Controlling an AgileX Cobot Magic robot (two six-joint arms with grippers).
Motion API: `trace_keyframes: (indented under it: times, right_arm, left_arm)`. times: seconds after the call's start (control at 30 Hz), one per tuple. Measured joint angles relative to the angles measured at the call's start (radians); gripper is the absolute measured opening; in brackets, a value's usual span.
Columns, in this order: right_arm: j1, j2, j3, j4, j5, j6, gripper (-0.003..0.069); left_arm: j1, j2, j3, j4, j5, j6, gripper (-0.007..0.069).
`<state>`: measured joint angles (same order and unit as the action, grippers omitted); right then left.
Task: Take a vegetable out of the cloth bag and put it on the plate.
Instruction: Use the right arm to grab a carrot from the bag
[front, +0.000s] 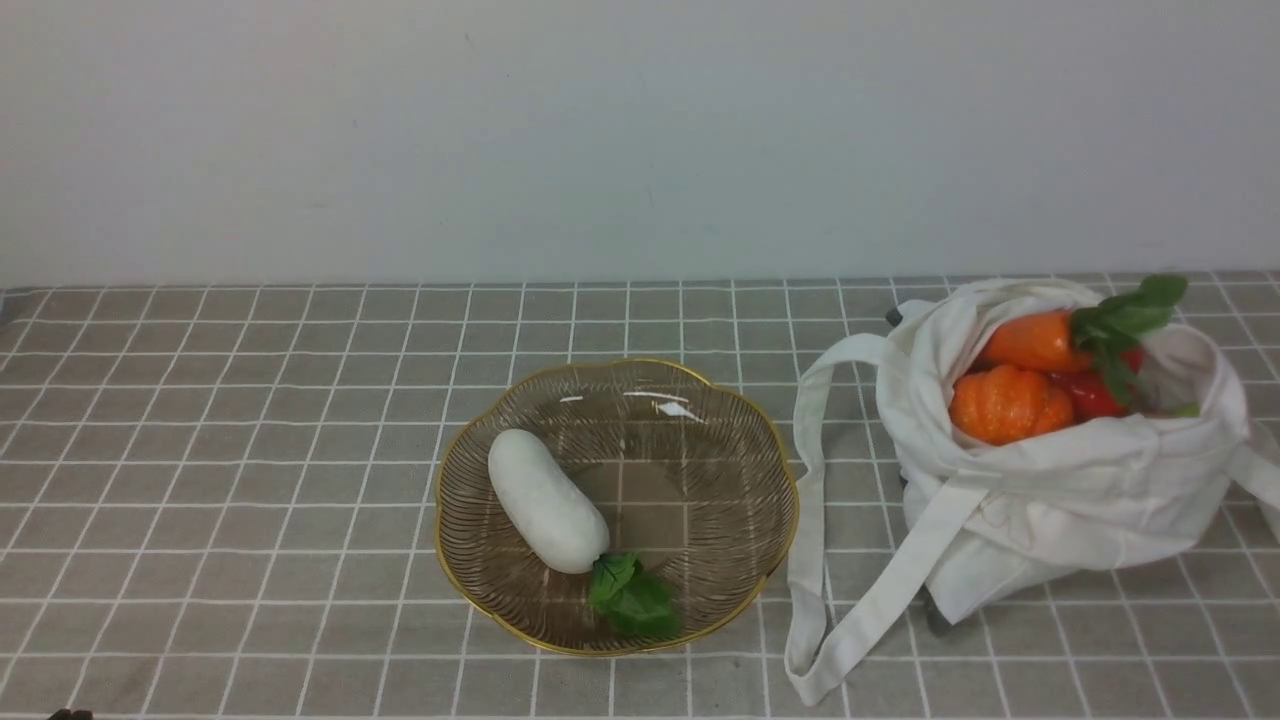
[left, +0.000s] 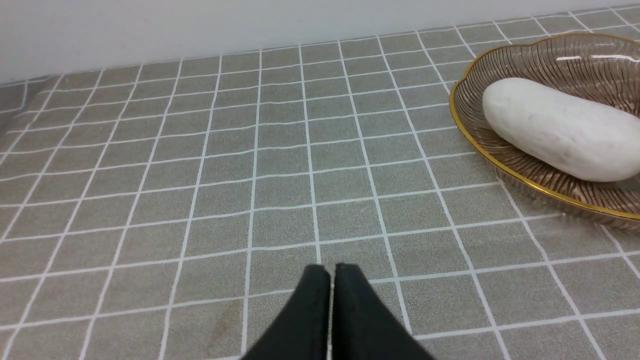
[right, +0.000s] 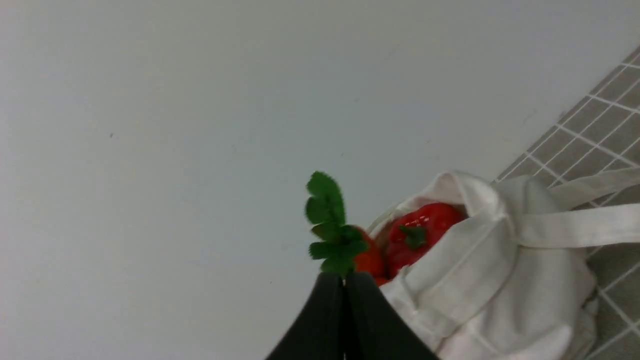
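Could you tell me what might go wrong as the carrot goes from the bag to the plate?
The carrot lies next to the pumpkin inside the floppy cloth bag; pulling it could drag fabric or spill neighbours. The radish already occupies the left half of the plate, so the carrot may land on it or slide off the rim.

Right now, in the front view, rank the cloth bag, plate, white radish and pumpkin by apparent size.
1. cloth bag
2. plate
3. white radish
4. pumpkin, partly hidden in the bag, so unsure.
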<state>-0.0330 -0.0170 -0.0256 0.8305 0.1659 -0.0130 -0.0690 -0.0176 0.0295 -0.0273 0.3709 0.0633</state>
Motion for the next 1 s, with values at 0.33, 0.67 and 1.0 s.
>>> trace_keyframes:
  times: [0.33,0.67,1.0]
  right_arm:
    - [0.0,0.479,-0.505,-0.183,0.481,-0.265,-0.0013]
    - [0.0,1.152,-0.941,-0.425,0.682,-0.273,-0.0006]
    - [0.0,1.535,-1.275,-0.396,0.832,-0.266,0.023]
  left_arm:
    - [0.0,0.0,0.0,0.0,0.0,0.0,-0.0005]
    - [0.0,0.0,0.0,0.0,0.0,0.0,-0.0005]
    - [0.0,0.0,0.0,0.0,0.0,0.0,-0.0005]
